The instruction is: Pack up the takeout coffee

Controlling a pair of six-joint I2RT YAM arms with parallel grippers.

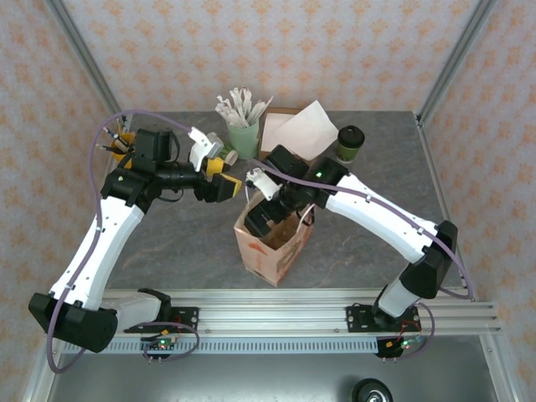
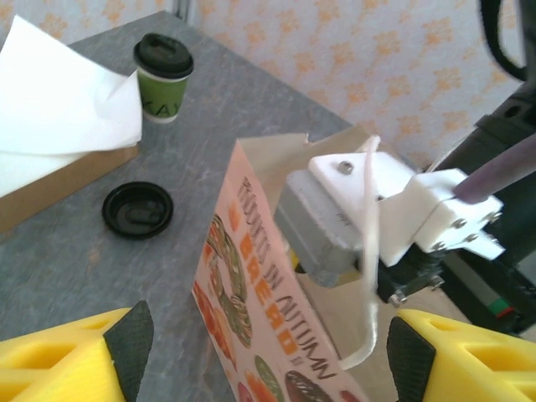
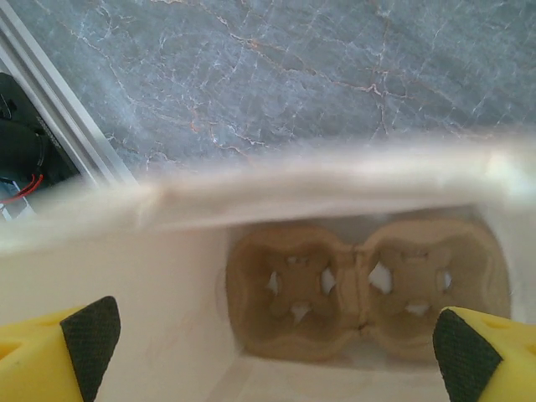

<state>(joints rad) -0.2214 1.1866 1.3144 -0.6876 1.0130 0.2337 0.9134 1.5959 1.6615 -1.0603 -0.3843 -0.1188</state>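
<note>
Two empty wells show at the bottom of the printed paper bag [image 1: 268,251], formed by a brown pulp cup carrier [image 3: 364,289] laid flat there, presumably so that a cup is kept upright once lowered in. The right gripper [image 3: 280,356] is reaching down inside the bag's mouth. Its yellow fingers with black pads are spread wide with nothing between them. Whether the blurred rim is touched by it cannot be told.

The left gripper [image 2: 264,356] is held just beside the bag on the left, likewise spread apart and empty. It is pointed at the bag's side, as if the bag were to be steadied.

The takeout coffee [image 1: 350,142], a small dark green paper cup with a round black plastic lid, is stood upright at the far right of the grey stone-patterned table [image 1: 184,243]. It is placed just beside a cardboard box of white napkins [image 1: 271,130] and well apart from the bag. A loose black lid [image 2: 137,208] is seen lying flat on the table between box and bag. A pale green cup of wrapped sticks [image 1: 243,134] is stood left of the box.

Packing is judged already begun: the cup must still be fetched, most easily by the right arm.
</note>
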